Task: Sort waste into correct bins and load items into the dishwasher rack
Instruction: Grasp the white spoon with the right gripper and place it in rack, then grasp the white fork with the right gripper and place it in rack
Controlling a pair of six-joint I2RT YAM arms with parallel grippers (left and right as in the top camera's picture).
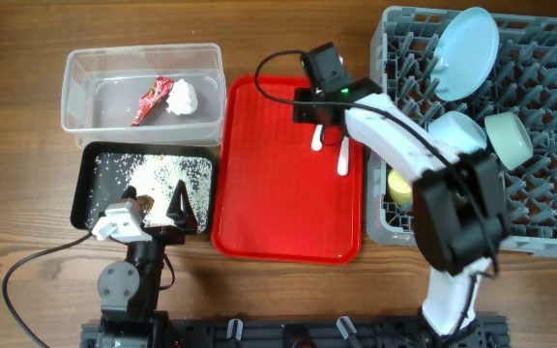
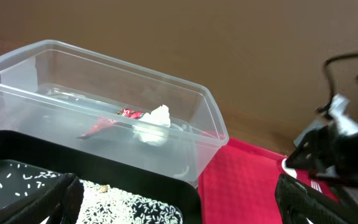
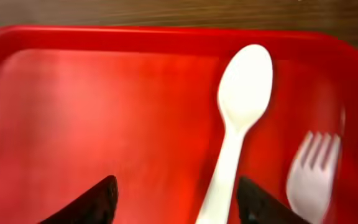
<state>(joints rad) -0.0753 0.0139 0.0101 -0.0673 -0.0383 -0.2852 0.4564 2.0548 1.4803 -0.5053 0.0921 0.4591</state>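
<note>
A white spoon (image 1: 316,141) and white fork (image 1: 343,158) lie on the red serving tray (image 1: 269,193). My right gripper (image 1: 321,121) hovers open over the spoon's handle. In the right wrist view, its fingers (image 3: 179,205) straddle the spoon handle (image 3: 241,106), with the fork (image 3: 312,171) to the right. The clear tub (image 1: 75,92) holds the red sachet (image 1: 151,100) and tissue ball (image 1: 182,97). The black tray (image 1: 87,174) holds rice crumbs (image 1: 162,172). My left gripper (image 1: 160,205) is open over that tray's near edge.
The grey rack (image 1: 549,222) holds the light-blue plate (image 1: 467,53), light-blue bowl (image 1: 457,130), mint bowl (image 1: 509,137) and yellow cup (image 1: 400,187). The left wrist view shows the tub (image 2: 17,81), sachet (image 2: 114,119), tissue (image 2: 154,123) and rice (image 2: 123,205).
</note>
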